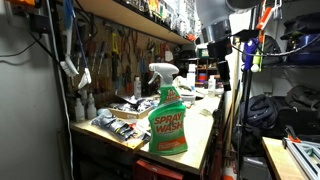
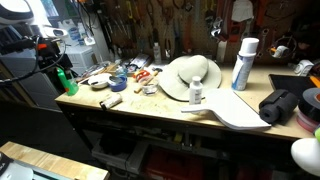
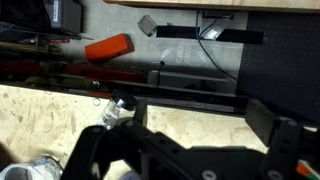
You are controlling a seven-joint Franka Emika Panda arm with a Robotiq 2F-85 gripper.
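Wrist view: pincer (image 3: 190, 150) spread wide, nothing between its fingers (image 3: 100, 148), well above the pale plywood desk (image 3: 40, 110). Single arm, so no nearer/farther hand to call.

Nearest thing is a small clear bottle with a black cap (image 3: 116, 107). It lies on the desk just ahead of the pincer, off toward the finger at picture-left, outside the gap and apparently not touching. Its long axis runs from upper right to lower left in the picture.

A silvery round bit (image 3: 45, 168) sits beside the pincer at picture-left, cut off by the frame edge.

Farther ahead of the pincer the desk ends at a dark band. Beyond that is an orange block (image 3: 110, 47), long axis slanted, well apart from the pincer.

In an exterior view the white arm (image 1: 215, 12) hangs the pincer down. A green spray bottle (image 1: 167, 115) stands well apart from it, nearer the camera.
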